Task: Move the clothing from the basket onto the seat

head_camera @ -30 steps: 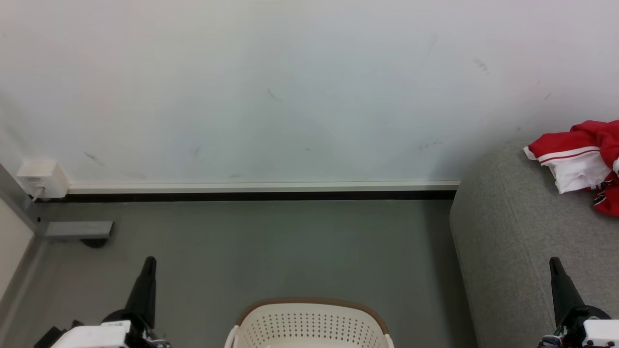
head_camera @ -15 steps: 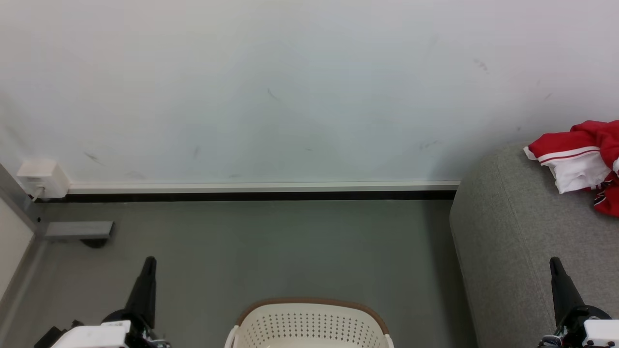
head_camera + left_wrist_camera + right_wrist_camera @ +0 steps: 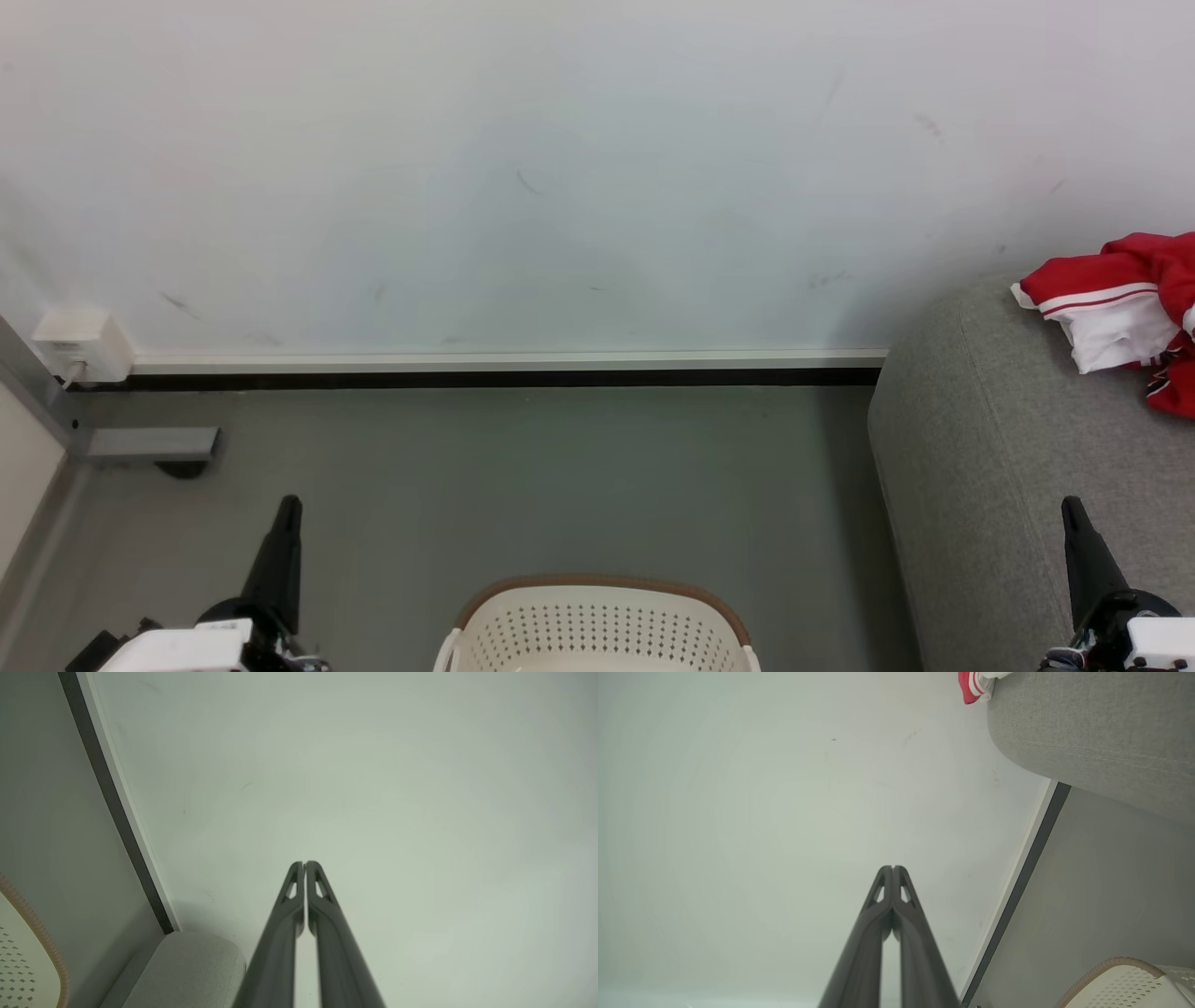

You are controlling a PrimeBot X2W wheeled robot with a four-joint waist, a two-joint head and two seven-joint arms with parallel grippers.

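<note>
Clothing point(image 3: 1116, 303), red with white panels, is lying bunched on the seat point(image 3: 990, 448) at the right edge of the frame, mid-height. Basket point(image 3: 597, 625) is sitting on the grey floor point(image 3: 523, 467) at bottom centre, well apart from the clothing. Left end effector point(image 3: 288, 509), lower left, and right end effector point(image 3: 1070, 509), lower right, are pointing up-frame, fingers pressing together, gripping nothing.

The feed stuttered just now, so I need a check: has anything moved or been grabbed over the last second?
Nothing visibly changed. The left gripper and right gripper stay shut and empty, low in the head view. The red-and-white clothing lies on the grey sofa, and the laundry basket sits on the floor between the arms.
</note>
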